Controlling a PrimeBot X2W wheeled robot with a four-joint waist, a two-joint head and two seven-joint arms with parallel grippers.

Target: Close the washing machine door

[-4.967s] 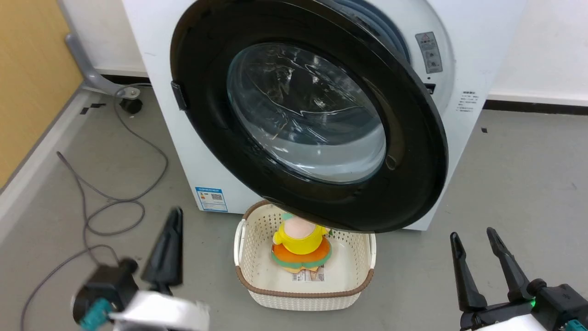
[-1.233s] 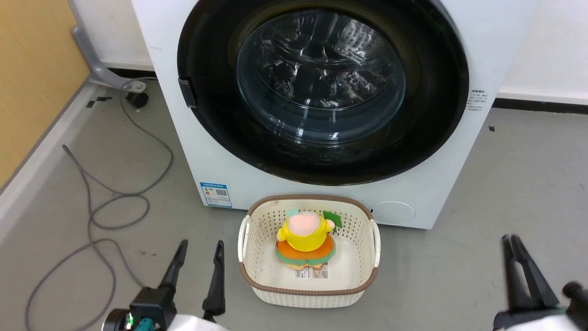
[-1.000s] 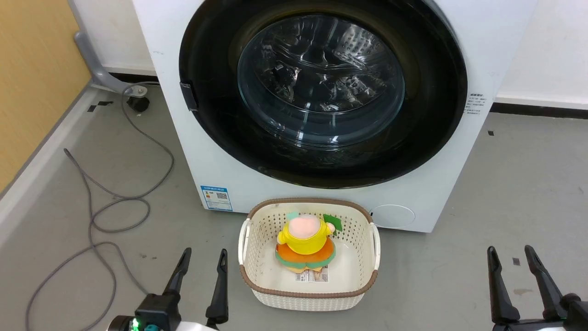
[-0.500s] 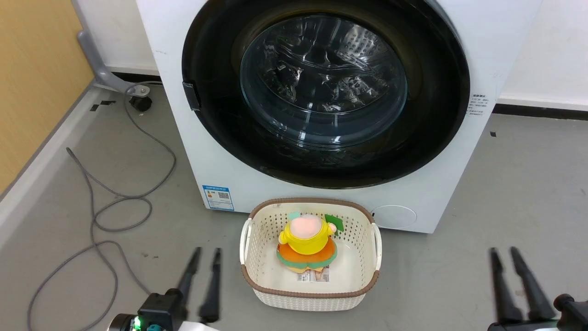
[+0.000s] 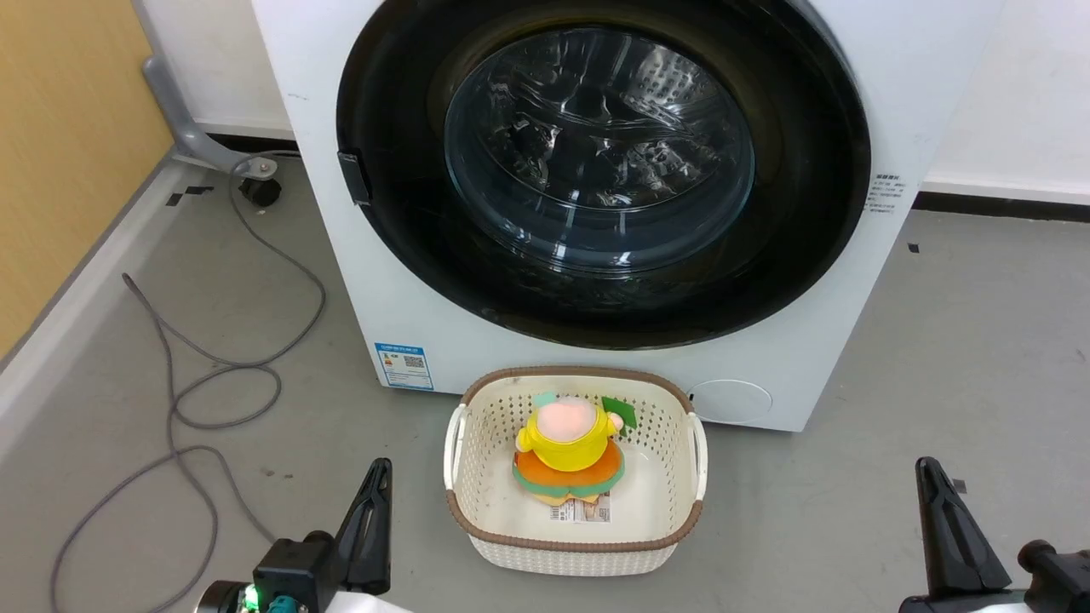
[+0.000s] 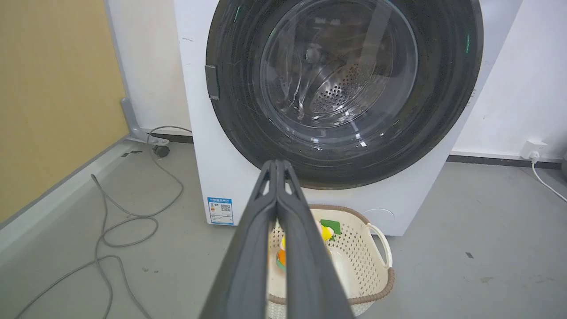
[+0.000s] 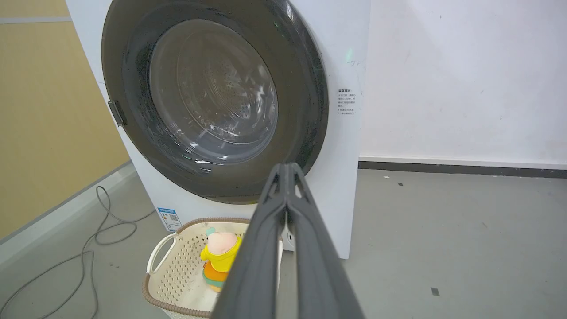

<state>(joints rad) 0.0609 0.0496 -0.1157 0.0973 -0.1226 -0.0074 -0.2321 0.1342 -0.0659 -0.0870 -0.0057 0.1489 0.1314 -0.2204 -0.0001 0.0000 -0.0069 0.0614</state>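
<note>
Here's the picture: the washing machine door (image 5: 600, 162) sits flat against the white front of the washing machine (image 5: 400, 315), with its black rim flush all the way round and no gap showing at any edge. Through the glass bowl the steel drum glints. The small hinge-side tab (image 5: 353, 177) sits at 9 o'clock on the rim. Both arms are low and well clear of the door. The left gripper (image 5: 377, 477) is at 7 o'clock in the head view and the right gripper (image 5: 930, 477) at 5 o'clock. Each has its 2 fingers pressed together, clenched on nothing, and both wrist views confirm it. At 6 o'clock from the door, the cream basket (image 5: 477, 519) rests on the floor just before the machine, a yellow-and-orange plush toy (image 5: 566, 443) inside. A grey cable (image 5: 213, 375) loops away at 9 o'clock. By my read the closing step is done, or all but done. Whether the latch has caught, I cannot tell. If it hasn't, the next move calls for a firm, square push near the 3 o'clock edge, reaching over the basket.
</note>
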